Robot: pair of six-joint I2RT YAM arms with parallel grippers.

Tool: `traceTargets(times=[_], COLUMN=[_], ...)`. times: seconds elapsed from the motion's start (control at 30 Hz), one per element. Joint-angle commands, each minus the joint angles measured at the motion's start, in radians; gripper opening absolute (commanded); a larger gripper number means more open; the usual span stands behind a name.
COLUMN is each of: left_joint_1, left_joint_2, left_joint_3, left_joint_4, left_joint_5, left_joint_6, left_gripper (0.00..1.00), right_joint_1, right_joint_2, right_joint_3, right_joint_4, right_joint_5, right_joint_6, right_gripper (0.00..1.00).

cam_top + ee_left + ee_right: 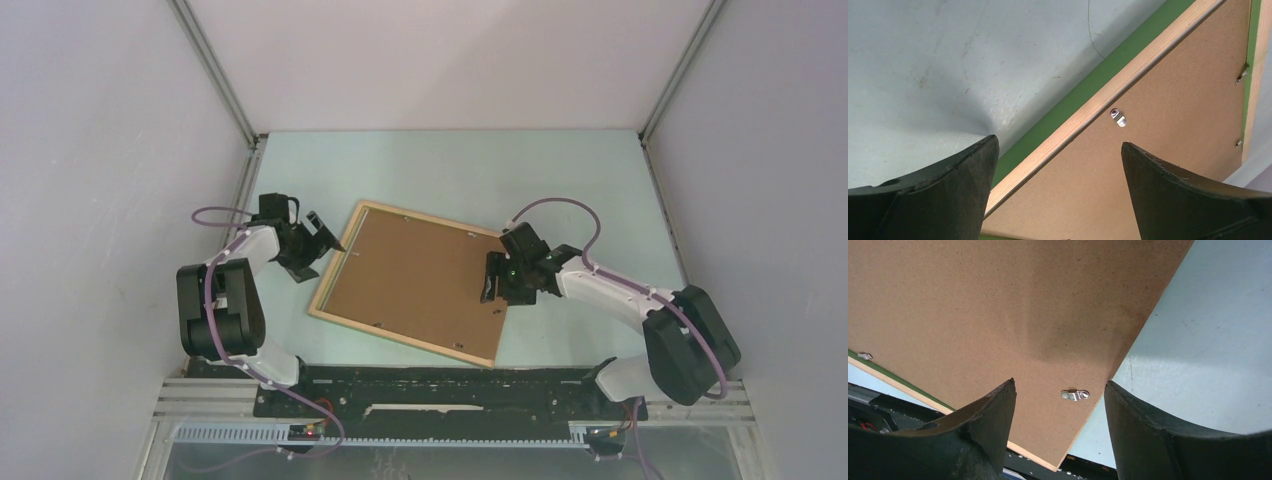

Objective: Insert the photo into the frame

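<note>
hiding whatever is under it, one brown board is sitting only partly inside the one frame, which is lying back-up on the table between two grippers. whether the photo is lying beneath cannot be told. small metal tabs are showing: three in the left wrist view, two in the right. the left gripper is hovering at the left rail, fingers spread wide. the right gripper is straddling the board's right edge, fingers apart, pinching nothing.

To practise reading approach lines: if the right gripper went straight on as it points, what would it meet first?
The right gripper would probably meet the brown board near its edge, at the small metal clip; depth is unclear.
</note>
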Motion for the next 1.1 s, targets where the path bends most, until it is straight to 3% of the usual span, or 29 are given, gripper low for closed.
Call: traceTargets(times=[0.0, 0.4, 0.6, 0.8, 0.93, 1.07], left_joint_1=[0.007, 0.006, 0.005, 0.005, 0.006, -0.001], left_joint_2=[-0.017, -0.015, -0.011, -0.027, -0.019, -0.035], left_joint_3=[-0.008, -0.017, -0.022, -0.021, -0.019, -0.038], left_joint_4=[0.022, 0.03, 0.039, 0.03, 0.03, 0.037], left_joint_5=[0.017, 0.044, 0.057, 0.04, 0.055, 0.051], left_joint_6=[0.02, 0.011, 0.006, 0.02, 0.012, 0.003], left_gripper=[1.0, 1.0, 1.0, 1.0, 1.0, 1.0], right_joint_1=[0.024, 0.058, 0.064, 0.07, 0.0, -0.157], right_joint_2=[0.02, 0.087, 0.128, -0.048, -0.124, -0.094], right_joint_3=[0.002, 0.001, 0.004, 0.041, 0.013, -0.037], right_joint_4=[0.045, 0.11, 0.319, 0.179, 0.107, 0.1], right_joint_5=[0.007, -0.03, -0.126, -0.043, -0.011, -0.055], right_joint_6=[0.032, 0.053, 0.082, 0.014, -0.047, -0.087], right_gripper=[0.73, 0.73, 0.72, 0.74, 0.8, 0.81])
